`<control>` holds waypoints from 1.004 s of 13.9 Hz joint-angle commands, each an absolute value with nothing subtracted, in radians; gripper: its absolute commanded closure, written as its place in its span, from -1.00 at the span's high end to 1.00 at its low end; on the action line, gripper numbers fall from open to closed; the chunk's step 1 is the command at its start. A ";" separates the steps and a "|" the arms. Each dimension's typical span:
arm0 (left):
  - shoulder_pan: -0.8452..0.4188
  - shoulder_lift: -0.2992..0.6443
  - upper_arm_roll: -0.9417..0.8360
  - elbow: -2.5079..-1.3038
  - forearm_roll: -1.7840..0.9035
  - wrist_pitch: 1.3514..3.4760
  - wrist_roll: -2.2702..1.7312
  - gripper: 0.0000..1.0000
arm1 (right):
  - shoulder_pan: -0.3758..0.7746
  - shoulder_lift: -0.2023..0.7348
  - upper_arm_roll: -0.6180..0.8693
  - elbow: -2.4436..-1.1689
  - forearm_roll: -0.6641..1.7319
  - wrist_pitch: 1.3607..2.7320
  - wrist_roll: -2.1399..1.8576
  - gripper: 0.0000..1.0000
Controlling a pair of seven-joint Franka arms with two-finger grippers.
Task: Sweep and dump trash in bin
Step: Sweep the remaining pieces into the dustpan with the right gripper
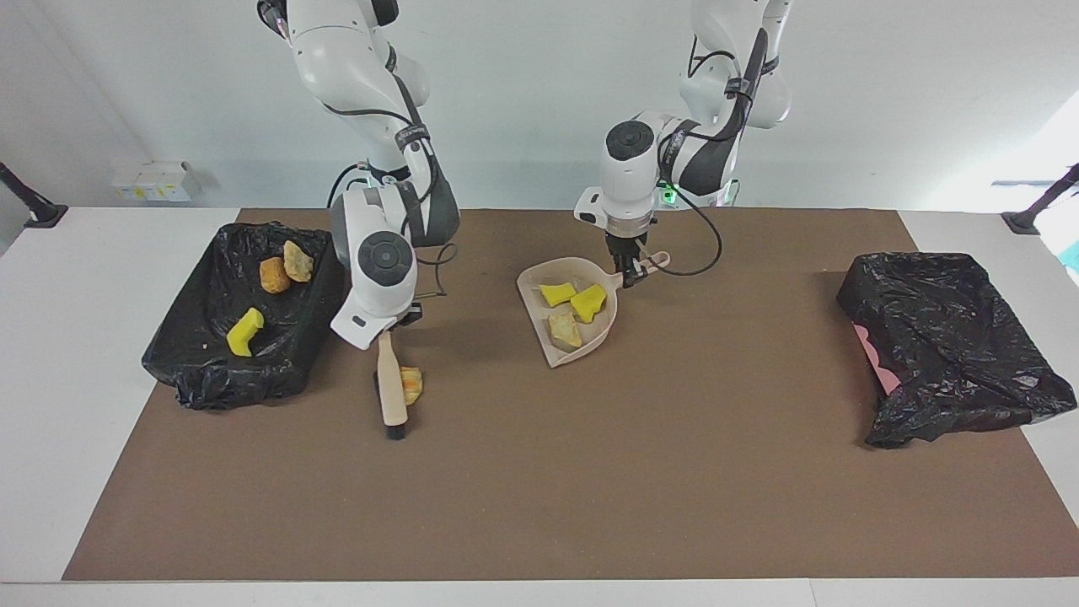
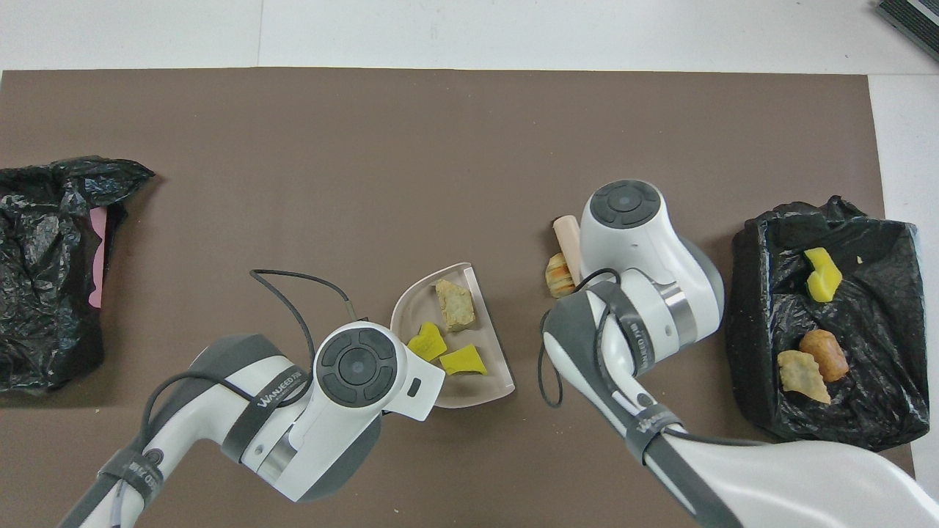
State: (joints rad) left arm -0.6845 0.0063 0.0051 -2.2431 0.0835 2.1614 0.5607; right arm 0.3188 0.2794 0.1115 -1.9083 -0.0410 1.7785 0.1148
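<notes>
You are looking at a white table (image 1: 50, 354) carrying a brown mat (image 1: 590, 472), a pale wall (image 1: 885, 93) glowing at upper right.

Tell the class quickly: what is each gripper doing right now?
Left gripper: shut on the dustpan handle.
Right gripper: shut on the brush handle, beside the bread chunk.
</notes>
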 commanded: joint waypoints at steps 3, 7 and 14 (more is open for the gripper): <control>-0.684 -0.009 0.003 -2.284 0.069 2.201 0.558 -1.00 | 0.472 0.206 0.115 -1.973 0.107 1.761 0.153 -1.00; -0.664 -0.011 0.003 -2.298 0.069 2.236 0.624 -1.00 | 0.512 0.187 0.115 -1.934 0.196 1.740 0.213 -1.00; -0.572 -0.032 0.005 -2.296 0.069 2.226 0.788 -1.00 | 0.477 0.066 0.103 -1.925 0.198 1.620 0.227 -1.00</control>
